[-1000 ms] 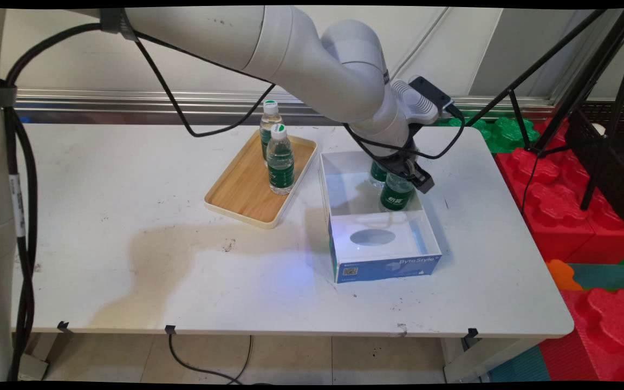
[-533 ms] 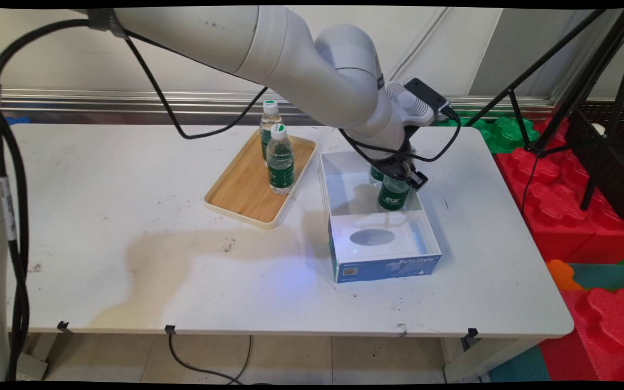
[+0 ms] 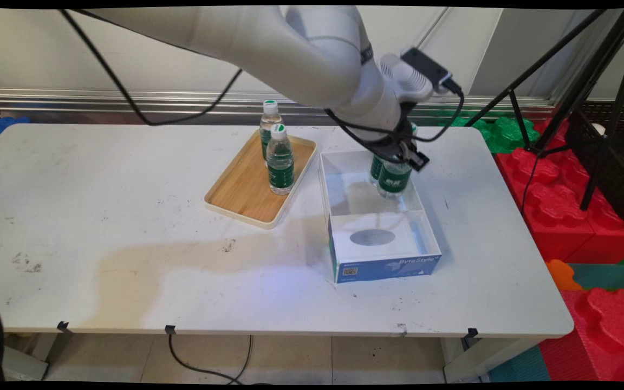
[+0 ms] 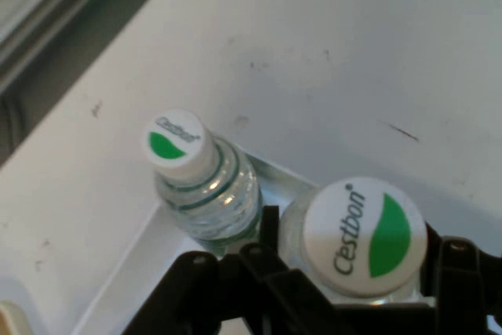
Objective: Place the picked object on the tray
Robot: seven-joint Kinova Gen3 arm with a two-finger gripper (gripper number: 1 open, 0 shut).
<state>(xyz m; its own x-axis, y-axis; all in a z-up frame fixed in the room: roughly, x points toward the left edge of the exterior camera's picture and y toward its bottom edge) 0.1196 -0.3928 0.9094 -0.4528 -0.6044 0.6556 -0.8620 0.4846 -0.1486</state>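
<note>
Pincer [image 3: 401, 157]: clenched on bottle [image 3: 394, 179] at its neck, held above far end of box [image 3: 382, 254] | second bottle [image 4: 205, 186] just beside it; risk: swing may knock it | thin neck grip; bottle may slip or tilt

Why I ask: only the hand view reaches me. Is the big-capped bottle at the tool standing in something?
Observer: No. The tool grips that bottle above the far end of an open white-and-blue box.
Operator: What lies at the box's near end?
Observer: A white panel with a grey oval on it.
Operator: Anything else on the table?
Observer: A wooden tray to the box's left in the main view, with two upright bottles on it.
</note>
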